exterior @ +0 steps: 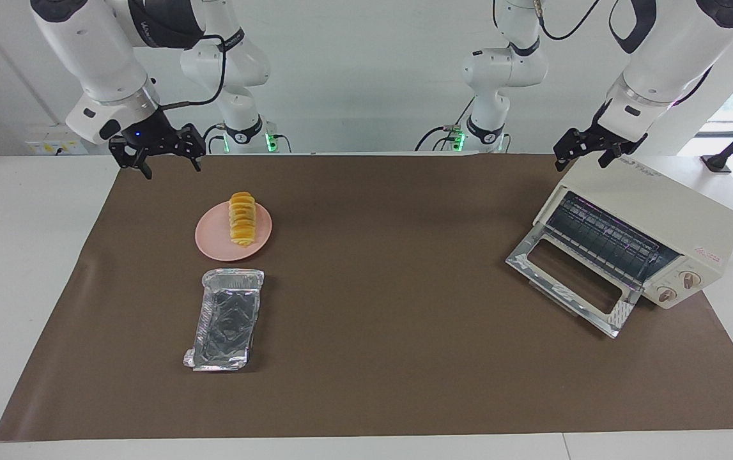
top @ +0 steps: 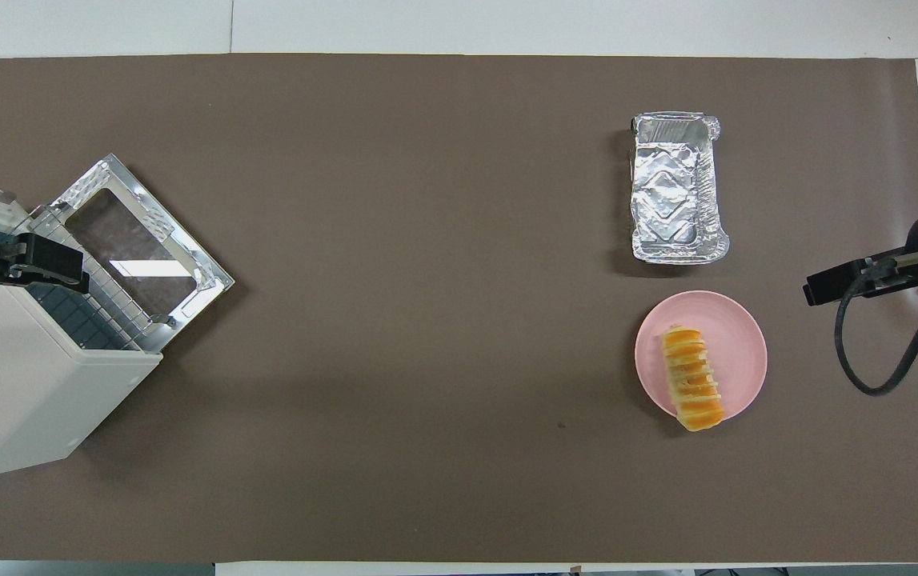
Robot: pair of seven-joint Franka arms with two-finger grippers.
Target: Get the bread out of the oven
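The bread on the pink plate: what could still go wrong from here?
The bread lies on the pink plate with its end nearer the robots over the rim, so a nudge might roll it off. The oven door is open, flat on the mat, and the open left gripper hangs over the oven's top, where a low sweep could hit it.
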